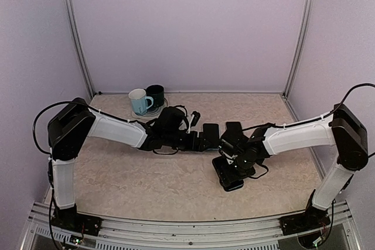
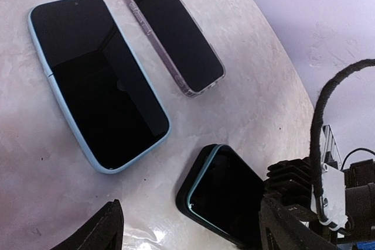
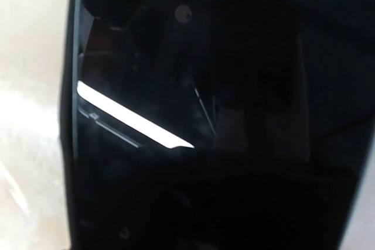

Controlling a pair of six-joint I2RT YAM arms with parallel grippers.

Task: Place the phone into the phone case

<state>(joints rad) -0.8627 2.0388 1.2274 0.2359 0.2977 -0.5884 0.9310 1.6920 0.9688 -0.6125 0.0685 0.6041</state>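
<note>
The phone (image 2: 231, 194) is a black slab with a teal edge. It lies in the mouth of the black phone case (image 2: 186, 194), whose rim shows along its near corner. Its dark screen (image 3: 205, 115) fills the right wrist view and hides the fingers there. My right gripper (image 1: 236, 161) sits over the phone's far end and is shut across it. My left gripper (image 2: 190, 222) is low over the table just short of the case. Its fingertips (image 2: 108, 226) stand wide apart and open, with nothing between them.
A phone in a light blue case (image 2: 96, 80) and a phone in a clear case (image 2: 173, 36) lie flat beyond the black case. A light blue mug (image 1: 138, 101) and a dark green mug (image 1: 156, 95) stand at the back left. A black cable (image 2: 319, 121) loops by the right arm.
</note>
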